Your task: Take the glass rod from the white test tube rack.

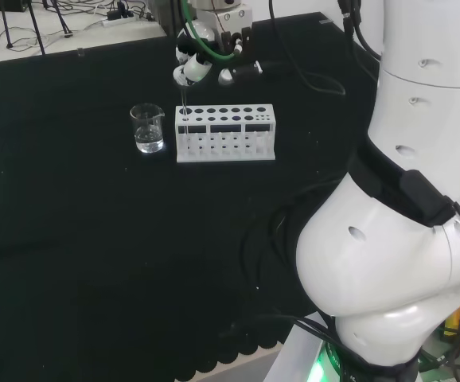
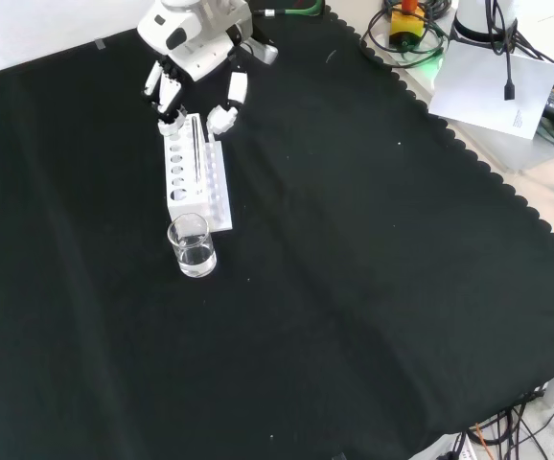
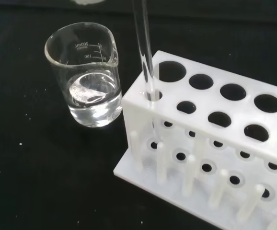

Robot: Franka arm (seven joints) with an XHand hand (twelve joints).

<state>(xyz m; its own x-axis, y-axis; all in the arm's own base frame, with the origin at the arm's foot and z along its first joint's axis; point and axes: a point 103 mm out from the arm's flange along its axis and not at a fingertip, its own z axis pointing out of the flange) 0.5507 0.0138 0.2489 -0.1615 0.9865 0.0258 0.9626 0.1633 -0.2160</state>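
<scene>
A white test tube rack point(image 1: 238, 147) point(image 2: 218, 187) point(image 3: 225, 139) stands on the black cloth. The thin clear glass rod point(image 1: 184, 99) point(image 2: 196, 153) point(image 3: 145, 62) stands slightly tilted in its end hole, the one nearest the beaker. My hand point(image 1: 202, 57) point(image 2: 196, 48) hovers over that end of the rack. In the front view its fingers point(image 2: 167, 96) and thumb point(image 2: 227, 113) are spread apart on either side of the rod's top. I see no pinch on the rod. The rod's lower end still reaches down inside the rack.
A clear glass beaker point(image 1: 148, 129) point(image 2: 193, 247) point(image 3: 88, 81) holding a little water stands close beside the rod's end of the rack. Cables and gear lie beyond the cloth's scalloped edge point(image 2: 488, 182). The arm's white links point(image 1: 405, 239) rise at the head view's right.
</scene>
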